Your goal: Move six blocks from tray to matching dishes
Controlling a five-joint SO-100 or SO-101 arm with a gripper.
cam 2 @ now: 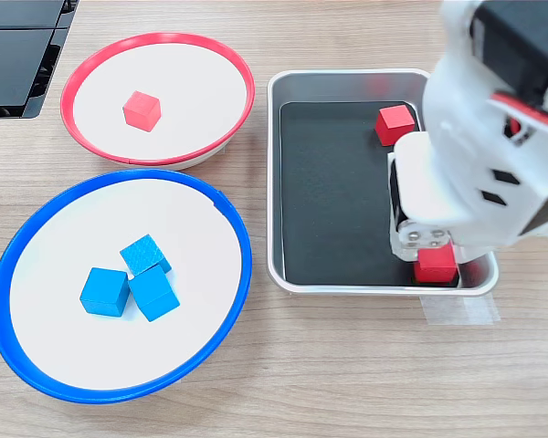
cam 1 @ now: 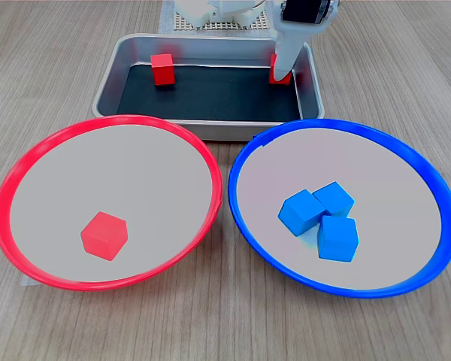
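Your white pincer [cam 2: 431, 260] sits on a small red matte cube [cam 2: 436, 265] in the silver metal tray's [cam 2: 347, 80] corner; I cannot tell whether it is clamped.

A rectangular silver tray [cam 1: 109, 86] with a black floor sits at the top centre of the first exterior view. Two red cubes remain inside: one [cam 1: 163, 68] near its upper right corner, another [cam 2: 436, 265] at the tray's lower right corner in the second exterior view. Below the tray, at lower left of the first exterior view, a red-rimmed dish [cam 1: 30, 162] holds one red cube [cam 1: 104, 235]. At lower right, a blue-rimmed dish [cam 1: 413, 154] holds three blue cubes [cam 1: 319, 218] clustered together, touching.
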